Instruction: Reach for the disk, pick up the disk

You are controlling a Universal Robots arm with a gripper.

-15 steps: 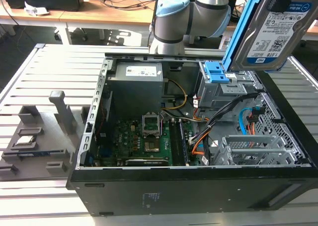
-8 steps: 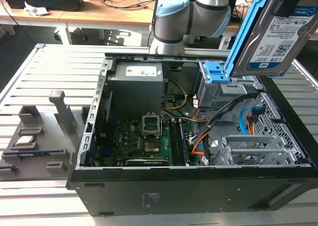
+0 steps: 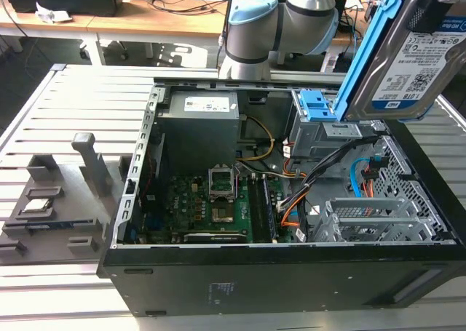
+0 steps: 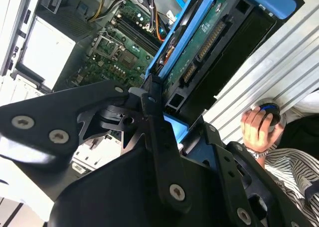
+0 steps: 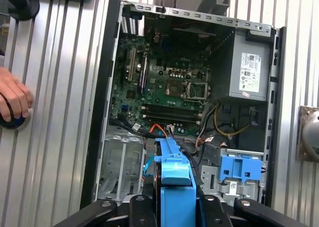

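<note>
Clamped in black gripper (image 4: 172,129): silver rectangular disk (image 3: 417,62) with blue plastic bracket, lifted above open black computer case (image 3: 291,273) at exterior view's right; slip risks drop onto motherboard (image 3: 211,207).

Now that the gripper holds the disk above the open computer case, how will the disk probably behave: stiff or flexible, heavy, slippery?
The disk looks like a rigid metal slab, so it should stay stiff. It is probably heavy for its size. The gripper clamps its blue plastic bracket, which looks smooth, so it may slip. The exposed circuit board suggests it is fragile if dropped into the computer case.
</note>
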